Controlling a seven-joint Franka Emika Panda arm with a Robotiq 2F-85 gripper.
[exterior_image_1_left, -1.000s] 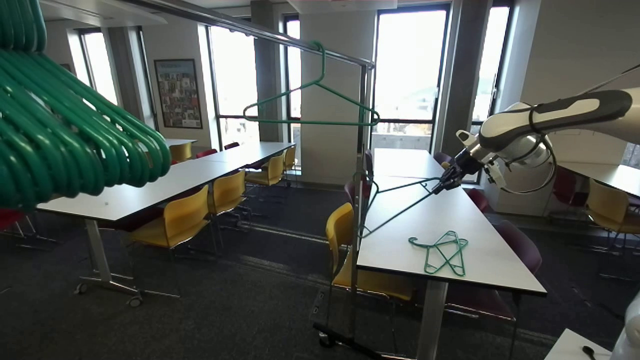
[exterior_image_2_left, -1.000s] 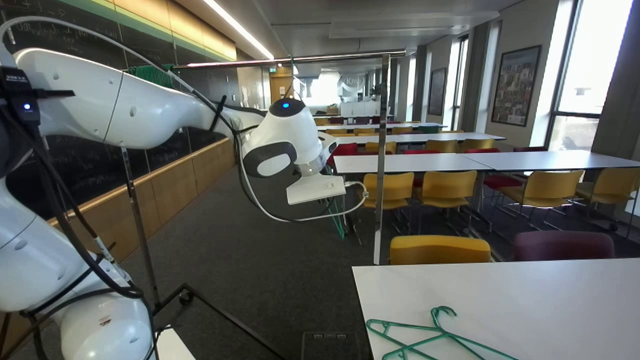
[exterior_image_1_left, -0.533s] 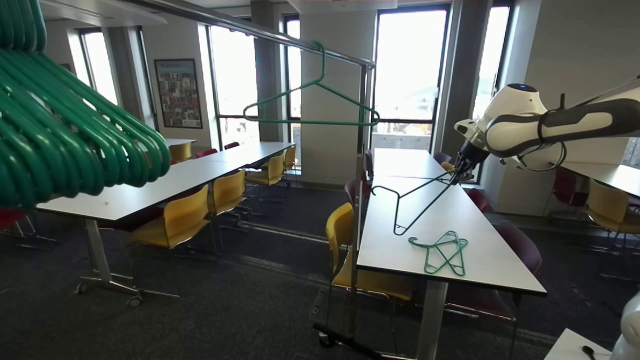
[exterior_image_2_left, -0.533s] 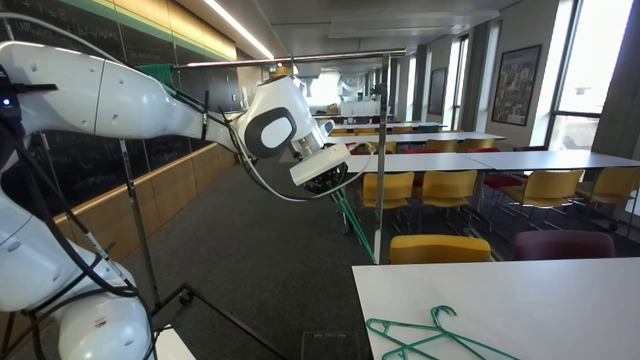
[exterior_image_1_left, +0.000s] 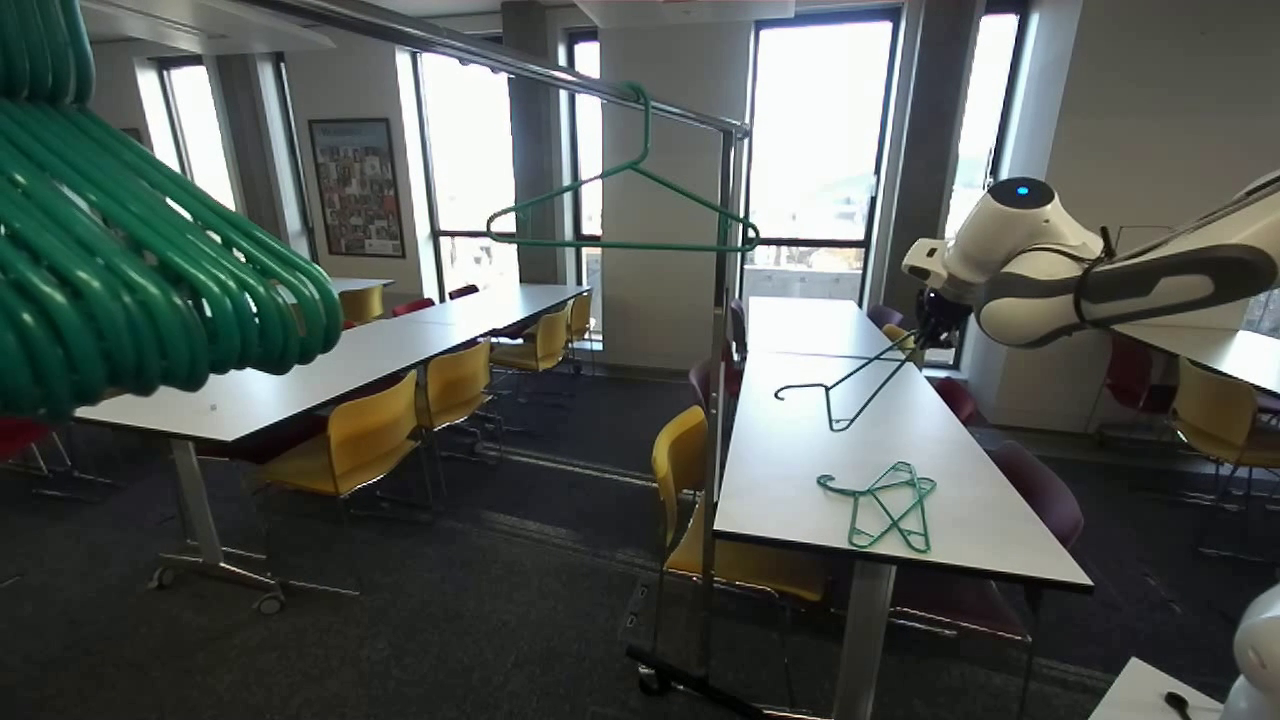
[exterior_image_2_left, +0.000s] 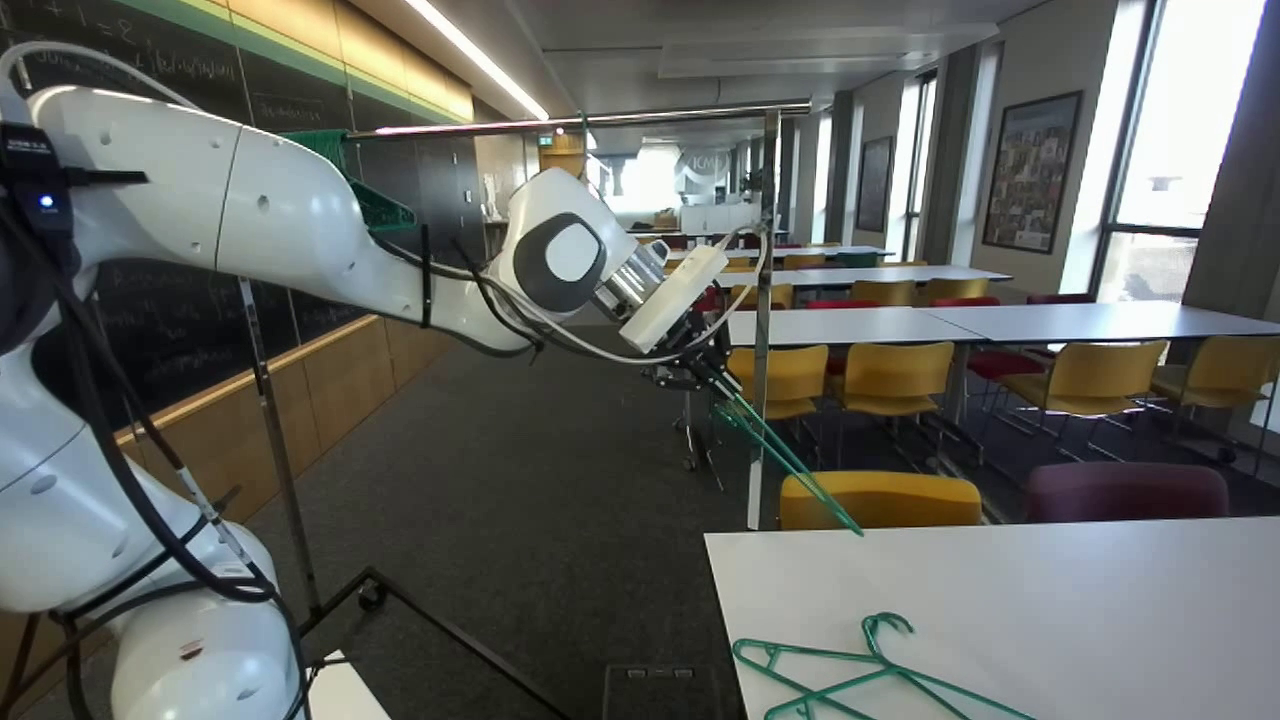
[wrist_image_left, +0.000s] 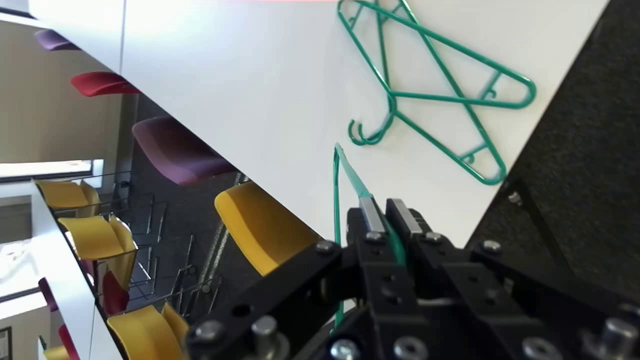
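Observation:
My gripper (wrist_image_left: 382, 206) is shut on a green hanger (wrist_image_left: 357, 179), whose bar runs between its two fingers (wrist_image_left: 371, 215). In the wrist view the hanger's rounded end points over the white table, close to the hooks of two green hangers (wrist_image_left: 440, 97) lying there crossed. An exterior view shows the gripper (exterior_image_1_left: 932, 332) above the table's far side, the held hanger slanting down with its hook outward. From another side, its lower end crosses the table edge beneath the gripper (exterior_image_2_left: 715, 378); whether it touches the table I cannot tell. Part of the held hanger is hidden behind the fingers.
A metal rail (exterior_image_1_left: 685, 115) carries a single green hanger (exterior_image_1_left: 620, 244) and a thick bunch of green hangers (exterior_image_1_left: 150, 280). The rack's upright (exterior_image_2_left: 764, 300) stands by the table (exterior_image_2_left: 1050, 600). Yellow chairs (exterior_image_2_left: 880, 500) and purple chairs (exterior_image_2_left: 1127, 492) line its side.
The arm has swung away from the rack's upright, carrying the hanger toward the table. The hanger has gone from beside the post to over the table edge. The two lying hangers have stayed put.

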